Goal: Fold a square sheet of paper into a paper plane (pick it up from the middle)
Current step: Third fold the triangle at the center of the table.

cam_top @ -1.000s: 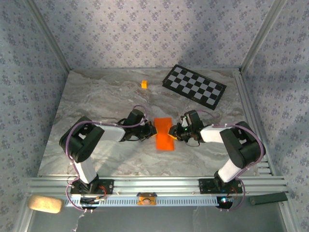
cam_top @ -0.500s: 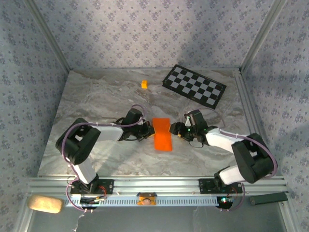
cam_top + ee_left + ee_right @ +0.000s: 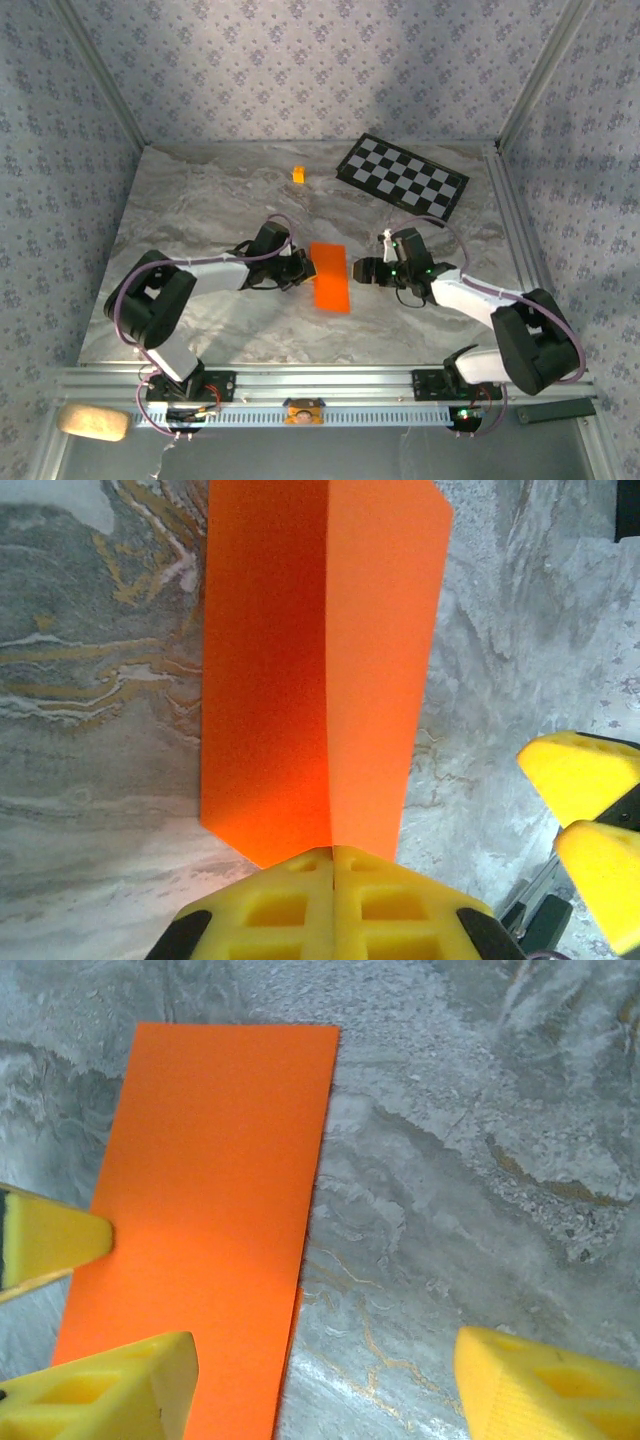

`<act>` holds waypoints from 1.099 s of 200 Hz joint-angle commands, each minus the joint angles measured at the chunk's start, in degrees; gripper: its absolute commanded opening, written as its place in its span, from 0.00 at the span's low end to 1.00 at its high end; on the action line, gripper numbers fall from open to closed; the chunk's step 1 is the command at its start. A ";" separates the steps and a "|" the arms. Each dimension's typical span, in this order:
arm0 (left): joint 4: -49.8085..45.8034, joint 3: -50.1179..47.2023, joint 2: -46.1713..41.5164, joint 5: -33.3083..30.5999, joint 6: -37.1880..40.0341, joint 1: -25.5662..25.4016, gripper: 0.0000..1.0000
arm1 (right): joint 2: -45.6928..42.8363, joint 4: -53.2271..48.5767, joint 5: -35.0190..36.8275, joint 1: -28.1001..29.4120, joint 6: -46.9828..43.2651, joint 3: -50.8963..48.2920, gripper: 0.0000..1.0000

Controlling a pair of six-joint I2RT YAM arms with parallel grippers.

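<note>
Bright, even light from overhead, with only faint soft shadows on the marble table (image 3: 200,200). At the left wrist, the square sheet of paper (image 3: 320,660) glows saturated, its left half shaded darker. The close yellow fingertips (image 3: 540,1390) look slightly soft.

The paper (image 3: 330,277) lies folded on the middle of the table (image 3: 200,200), between the two arms. The left fingers (image 3: 300,910) meet on its left edge. The right fingers (image 3: 130,1385) stand apart at its right edge, one over the paper, the other over bare table to the right. Behind the paper and a little to the left, well apart from it, sits the cube (image 3: 298,174). The board (image 3: 402,177) lies to the cube's right, near the table's rear right corner.
</note>
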 commanded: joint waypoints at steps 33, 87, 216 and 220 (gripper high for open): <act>-1.49 -0.05 -2.69 -0.55 -1.34 0.32 0.00 | -3.53 -1.92 5.00 5.10 -13.35 -0.82 0.70; -1.09 -0.25 -2.64 -0.34 -1.60 0.23 0.00 | -4.24 -3.08 4.98 6.06 -15.21 -0.47 0.69; -4.62 2.06 -0.75 -1.87 -4.66 -0.27 0.00 | -20.37 -1.57 13.34 17.14 -22.64 -7.42 0.68; -4.85 2.25 -0.66 -1.91 -4.57 -0.27 0.00 | -20.57 -1.06 13.51 18.13 -23.43 -7.40 0.68</act>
